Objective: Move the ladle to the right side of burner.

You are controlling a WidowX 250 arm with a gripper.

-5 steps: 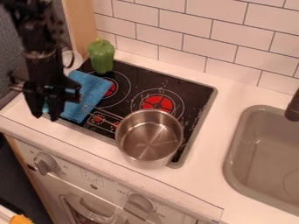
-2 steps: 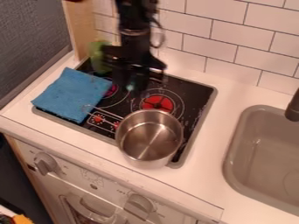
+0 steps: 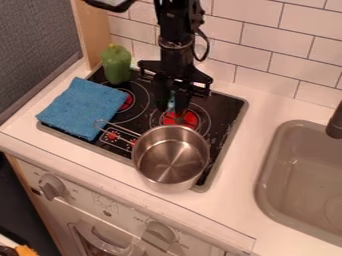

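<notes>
My one gripper above the right of two visible red burners, its grip beyond my telling from here, one steel pan near right on the stovetop, one green pepper far left, one blue cloth left

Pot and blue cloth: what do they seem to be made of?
The pot looks like polished metal, probably stainless steel: it is silvery, with bright streaks of light across its inside. The blue cloth seems a matt, soft textile, without shine; whether cotton or microfibre, I cannot tell.
</notes>
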